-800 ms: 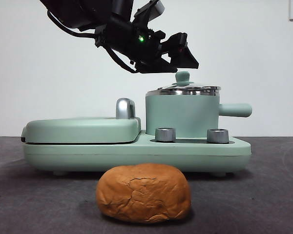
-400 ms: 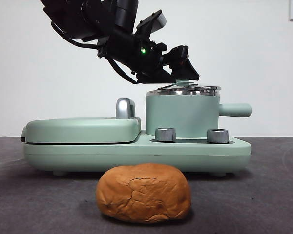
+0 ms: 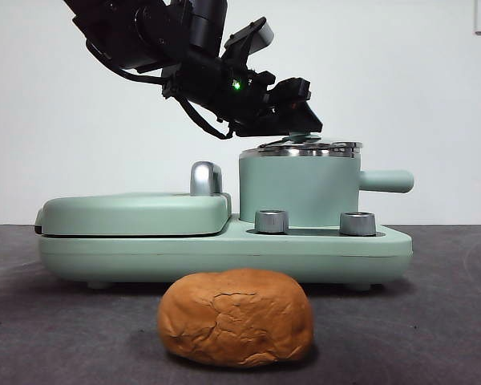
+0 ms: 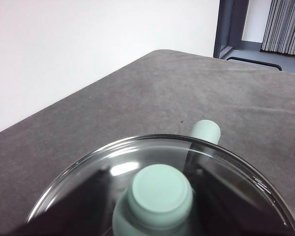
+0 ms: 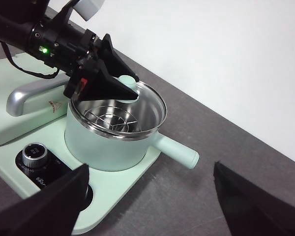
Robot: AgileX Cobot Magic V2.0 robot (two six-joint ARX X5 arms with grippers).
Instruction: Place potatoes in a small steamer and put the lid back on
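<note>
The potatoes (image 3: pixel 236 317) are one orange-brown cracked lump lying on the table in front of the appliance. The small steamer (image 3: pixel 299 188) (image 5: pixel 105 147) stands on the appliance's right side with its handle (image 3: pixel 386 181) (image 4: pixel 206 132) pointing right. The lid (image 3: pixel 309 147) (image 4: pixel 137 152) (image 5: pixel 157 105) rests on its rim. My left gripper (image 3: pixel 301 112) (image 4: pixel 155 206) (image 5: pixel 120 83) reaches in from the upper left, its jaws closing on the lid's mint-green knob (image 4: pixel 160 191). My right gripper (image 5: pixel 151 169) hangs open and empty, off to the steamer's handle side.
The mint-green appliance base (image 3: pixel 224 249) carries a flat griddle cover (image 3: pixel 132 212) with a chrome handle (image 3: pixel 205 178) on its left. Two steel dials (image 3: pixel 272 221) (image 3: pixel 357 223) sit in front of the steamer. Dark grey table (image 3: pixel 433 321), white wall behind.
My left gripper has come down from above the lid onto its knob, and the jaws are closing in on it. The lid, steamer and potatoes have not moved.
</note>
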